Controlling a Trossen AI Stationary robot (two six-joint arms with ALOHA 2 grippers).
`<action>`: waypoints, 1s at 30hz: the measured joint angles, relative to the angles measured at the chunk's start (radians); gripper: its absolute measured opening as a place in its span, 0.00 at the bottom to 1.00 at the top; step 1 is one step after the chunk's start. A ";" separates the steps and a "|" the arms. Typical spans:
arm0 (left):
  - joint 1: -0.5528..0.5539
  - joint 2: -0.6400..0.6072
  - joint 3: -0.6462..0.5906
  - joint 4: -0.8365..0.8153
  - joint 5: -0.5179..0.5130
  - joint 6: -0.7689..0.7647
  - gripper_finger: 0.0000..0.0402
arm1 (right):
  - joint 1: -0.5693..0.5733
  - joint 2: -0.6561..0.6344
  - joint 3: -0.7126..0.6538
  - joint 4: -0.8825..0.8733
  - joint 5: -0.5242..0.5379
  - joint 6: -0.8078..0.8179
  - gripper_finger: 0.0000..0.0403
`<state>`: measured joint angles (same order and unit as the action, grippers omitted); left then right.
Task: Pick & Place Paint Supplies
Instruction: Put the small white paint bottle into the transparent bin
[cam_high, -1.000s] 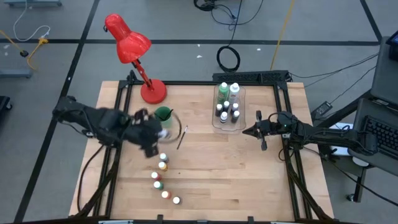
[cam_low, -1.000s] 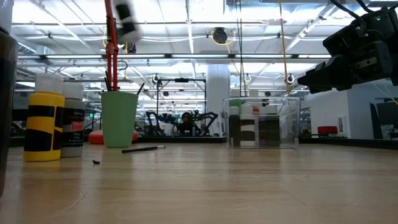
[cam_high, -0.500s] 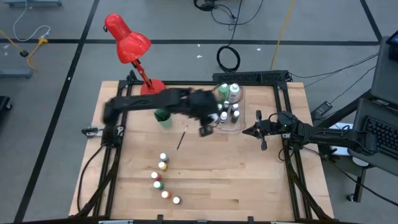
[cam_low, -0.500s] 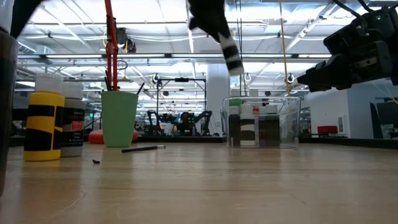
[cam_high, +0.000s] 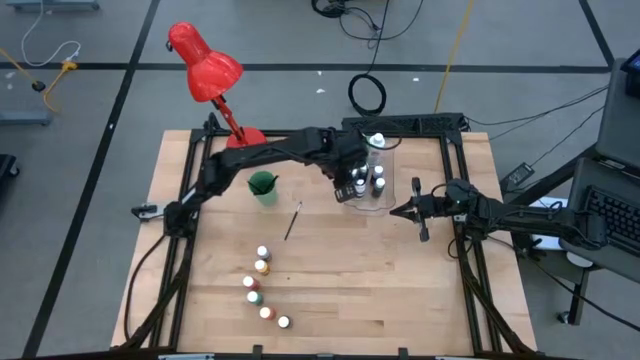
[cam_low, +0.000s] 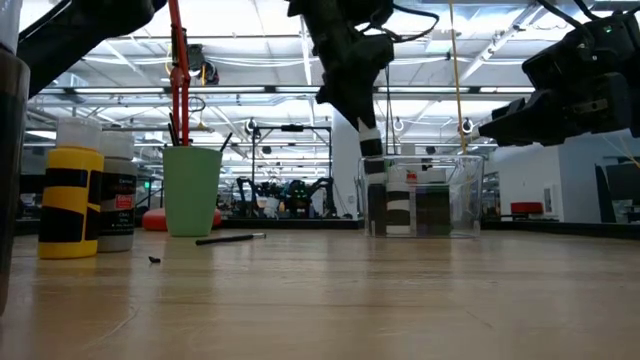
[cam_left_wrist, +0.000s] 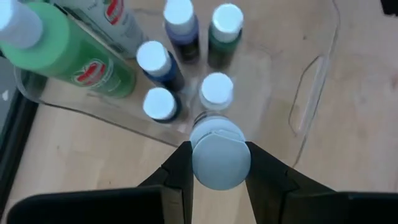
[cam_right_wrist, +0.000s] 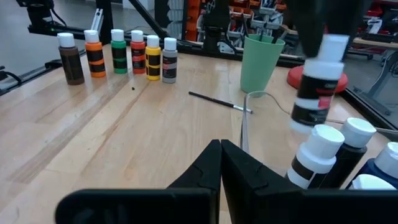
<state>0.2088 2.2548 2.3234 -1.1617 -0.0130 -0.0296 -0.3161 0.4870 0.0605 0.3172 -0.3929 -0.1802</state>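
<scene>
Over the bin, held bottle: we have a tiny white-capped paint bottle with a white body and dark label (cam_right_wrist: 318, 81) hanging just above the near end of the clear plastic bin (cam_high: 352, 206), not yet set down.
Left gripper: our left gripper (cam_left_wrist: 214, 163) is clamped on that bottle, one dark finger on each side of its cap in the left wrist view; the arm reaches across the table to the bin.
Bin contents: several small white-capped bottles (cam_left_wrist: 160, 102) stand inside with a large green bottle (cam_left_wrist: 68, 62) and a large white bottle (cam_high: 376, 146) at the far end.
Step in hand: we judge this the placing step for one bottle, with the carry about done.
Next move: we would lower the bottle straight into a free spot near the bin's wall, clear of the caps below, then part the fingers. The gap looks tight, so a knocked neighbour is the risk.
Still to do: a row of six small paint bottles (cam_high: 262, 288) waits on the wooden table (cam_high: 400, 290), and a thin dark paintbrush (cam_high: 293, 221) lies beside the green cup (cam_high: 263, 187).
Right gripper: our right gripper (cam_high: 403, 211) waits just beside the bin with its fingers together, holding nothing.
</scene>
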 joint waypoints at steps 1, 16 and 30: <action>-0.002 0.001 -0.001 0.000 -0.003 0.004 0.24 | 0.000 0.000 0.000 0.003 0.000 0.000 0.01; 0.004 0.000 -0.217 0.187 -0.040 0.008 0.24 | 0.000 0.000 0.000 0.007 0.000 -0.001 0.01; 0.022 -0.004 -0.322 0.299 -0.033 0.001 0.40 | 0.000 0.000 0.000 0.007 0.000 -0.004 0.01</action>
<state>0.2306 2.2507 2.0013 -0.8632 -0.0461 -0.0282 -0.3161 0.4870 0.0605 0.3239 -0.3931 -0.1844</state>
